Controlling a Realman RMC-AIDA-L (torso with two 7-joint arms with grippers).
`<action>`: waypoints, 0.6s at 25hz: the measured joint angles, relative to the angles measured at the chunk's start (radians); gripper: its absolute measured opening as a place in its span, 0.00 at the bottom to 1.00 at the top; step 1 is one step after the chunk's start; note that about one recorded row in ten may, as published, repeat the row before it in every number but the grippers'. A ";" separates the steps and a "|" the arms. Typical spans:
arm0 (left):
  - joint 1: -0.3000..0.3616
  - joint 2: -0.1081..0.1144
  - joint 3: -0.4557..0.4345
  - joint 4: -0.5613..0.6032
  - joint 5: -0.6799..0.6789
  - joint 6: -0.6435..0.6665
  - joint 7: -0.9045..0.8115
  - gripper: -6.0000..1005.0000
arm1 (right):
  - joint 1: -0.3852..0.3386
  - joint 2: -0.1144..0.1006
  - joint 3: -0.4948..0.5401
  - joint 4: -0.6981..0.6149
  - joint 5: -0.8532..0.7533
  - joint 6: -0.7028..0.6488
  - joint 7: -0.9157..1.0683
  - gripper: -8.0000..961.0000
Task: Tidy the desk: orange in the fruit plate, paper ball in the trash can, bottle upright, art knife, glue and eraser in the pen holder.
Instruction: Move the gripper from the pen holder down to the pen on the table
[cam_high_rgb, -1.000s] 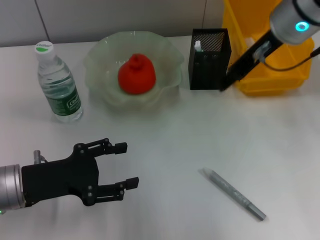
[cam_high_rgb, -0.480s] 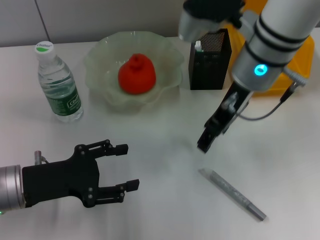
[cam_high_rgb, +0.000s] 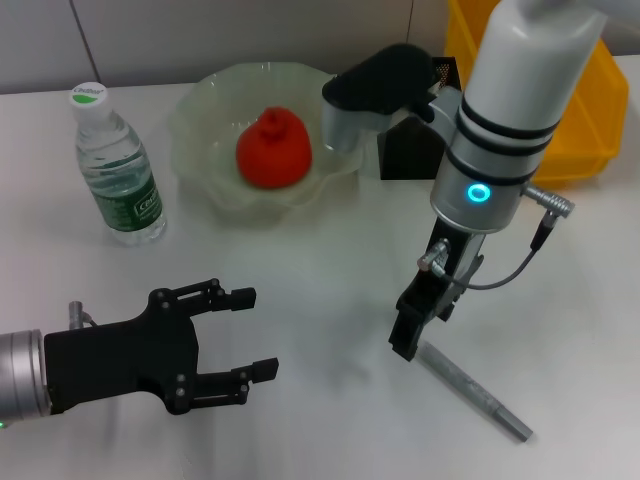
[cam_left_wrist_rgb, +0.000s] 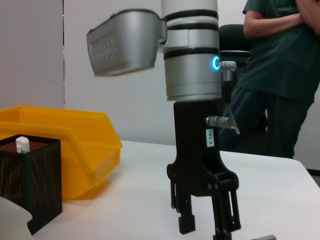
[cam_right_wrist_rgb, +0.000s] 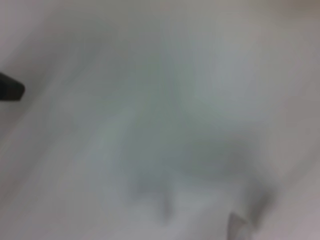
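Observation:
The grey art knife lies flat on the white table at front right. My right gripper hangs just above its upper end, fingers pointing down; the left wrist view shows this gripper open and empty. At front left my left gripper hovers open, holding nothing. The orange sits in the pale green fruit plate. The bottle stands upright at the far left. The black mesh pen holder is partly hidden behind my right arm; a white-topped item stands in it. No paper ball is in view.
A yellow bin stands at the back right, beside the pen holder. A person stands beyond the table's right end. The right wrist view shows blurred white table, a black fingertip and a small grey tip.
My right arm has swung from the pen holder and yellow bin forward and down, ending over the upper end of the art knife. The left arm has not moved.

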 joint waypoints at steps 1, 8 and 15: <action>-0.001 0.000 0.000 0.000 0.000 -0.001 0.000 0.78 | 0.000 0.000 0.000 0.000 0.000 0.000 0.000 0.73; -0.002 -0.001 0.000 0.000 0.000 -0.003 0.000 0.78 | 0.022 0.000 -0.100 0.037 0.034 0.017 0.044 0.73; -0.004 -0.002 0.000 -0.005 -0.001 -0.005 0.012 0.78 | 0.029 0.000 -0.209 0.051 0.061 0.044 0.099 0.71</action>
